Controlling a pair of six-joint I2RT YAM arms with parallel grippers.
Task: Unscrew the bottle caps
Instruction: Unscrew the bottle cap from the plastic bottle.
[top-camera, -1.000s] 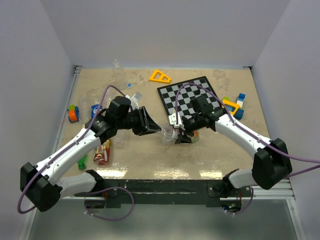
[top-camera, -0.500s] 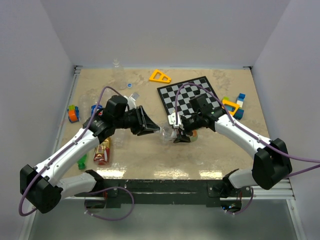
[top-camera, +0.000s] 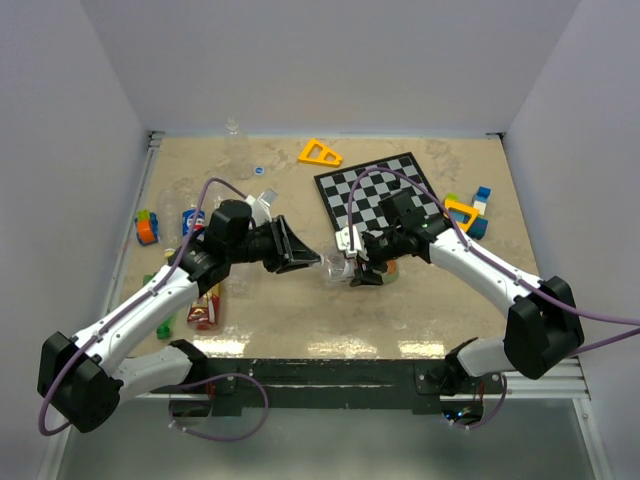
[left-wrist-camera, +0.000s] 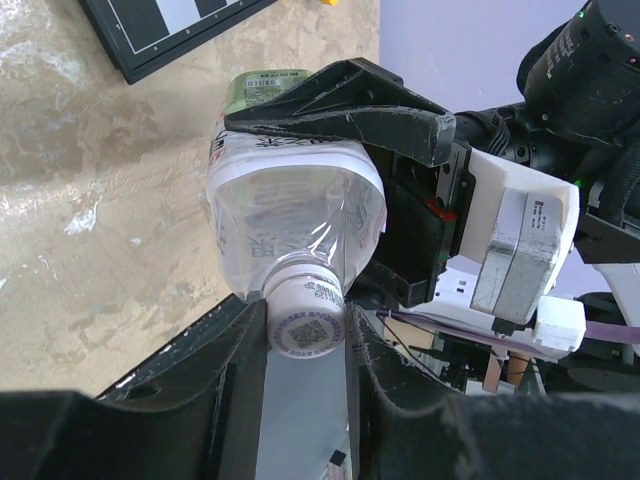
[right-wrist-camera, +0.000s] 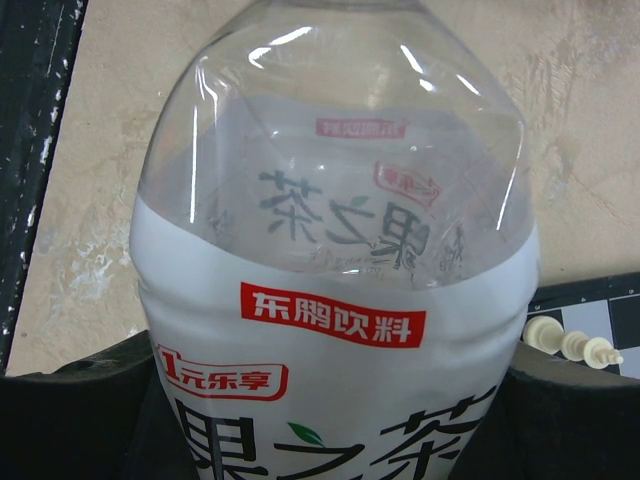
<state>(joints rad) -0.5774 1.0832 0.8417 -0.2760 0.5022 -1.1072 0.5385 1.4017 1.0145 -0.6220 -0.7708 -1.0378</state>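
The right gripper (top-camera: 357, 268) clamps the white-labelled bottle (right-wrist-camera: 330, 300) by its body. It holds the bottle tilted, cap end higher, above the centre of the table (top-camera: 450, 300), just nearer than the chessboard (top-camera: 385, 195). The left gripper (top-camera: 314, 260) has its fingers (left-wrist-camera: 235, 370) narrowed against both sides of the white bottle cap (left-wrist-camera: 306, 320).

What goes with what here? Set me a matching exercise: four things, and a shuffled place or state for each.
1 bottle cap
2 white-label bottle
3 chessboard
4 yellow triangle

a flat on the table, right of centre
b between the left tool's fingers
c beyond the board's far left corner
d clamped in the right tool

Pairs: 1-b, 2-d, 3-a, 4-c
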